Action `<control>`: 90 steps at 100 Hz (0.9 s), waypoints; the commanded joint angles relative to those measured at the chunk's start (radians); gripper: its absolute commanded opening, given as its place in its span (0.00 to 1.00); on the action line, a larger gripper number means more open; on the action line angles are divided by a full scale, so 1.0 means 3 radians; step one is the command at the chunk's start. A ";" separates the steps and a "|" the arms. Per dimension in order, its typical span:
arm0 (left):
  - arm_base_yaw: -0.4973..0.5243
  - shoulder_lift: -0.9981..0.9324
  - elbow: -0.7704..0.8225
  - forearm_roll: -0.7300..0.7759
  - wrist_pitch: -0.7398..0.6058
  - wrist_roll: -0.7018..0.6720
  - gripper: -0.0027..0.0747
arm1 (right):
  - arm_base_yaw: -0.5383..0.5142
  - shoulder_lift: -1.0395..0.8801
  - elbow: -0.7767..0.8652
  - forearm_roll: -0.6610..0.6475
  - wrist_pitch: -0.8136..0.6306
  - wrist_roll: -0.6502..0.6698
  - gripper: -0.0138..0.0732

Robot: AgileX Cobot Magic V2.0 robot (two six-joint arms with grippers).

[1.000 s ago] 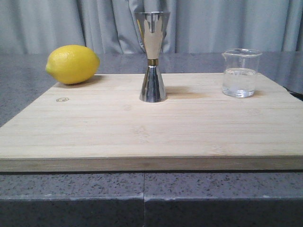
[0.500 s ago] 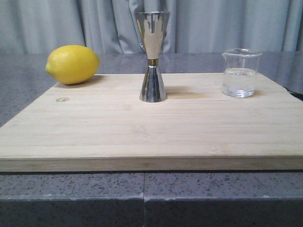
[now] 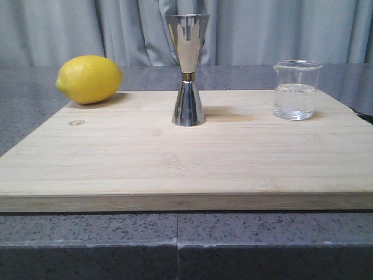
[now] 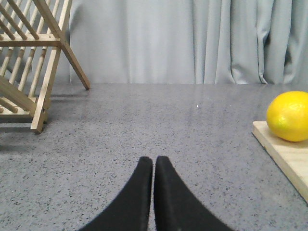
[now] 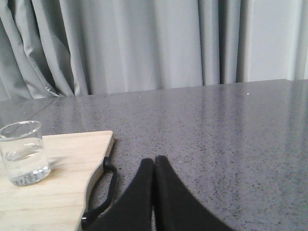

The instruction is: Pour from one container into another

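Wooden board point(image 3: 186, 157) on speckled grey counter point(image 3: 87, 239), curtain point(image 3: 87, 29) behind

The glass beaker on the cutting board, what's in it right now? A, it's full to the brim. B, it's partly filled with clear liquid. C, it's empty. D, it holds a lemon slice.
B: the front view shows clear liquid standing partway up the glass beaker, well below its rim, and the right wrist view shows the same.
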 commanded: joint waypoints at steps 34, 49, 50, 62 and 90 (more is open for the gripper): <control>0.0014 -0.0024 -0.0551 -0.0241 0.0009 -0.0044 0.01 | -0.0026 0.0019 -0.0692 -0.0050 0.0322 -0.0042 0.08; 0.0014 0.0196 -0.0958 -0.0241 0.0367 -0.0044 0.01 | -0.0026 0.0257 -0.1079 -0.0192 0.0657 -0.0042 0.08; 0.0014 0.0209 -0.0977 -0.0241 0.0408 -0.0044 0.01 | -0.0026 0.0269 -0.1096 -0.0206 0.0672 -0.0042 0.08; 0.0014 0.0459 -0.1280 -0.0235 0.0696 -0.0044 0.01 | -0.0026 0.0492 -0.1400 -0.0359 0.0794 -0.0051 0.08; 0.0014 0.0782 -0.1636 -0.0233 0.0844 -0.0044 0.01 | -0.0026 0.0830 -0.1812 -0.0411 0.0968 -0.0275 0.08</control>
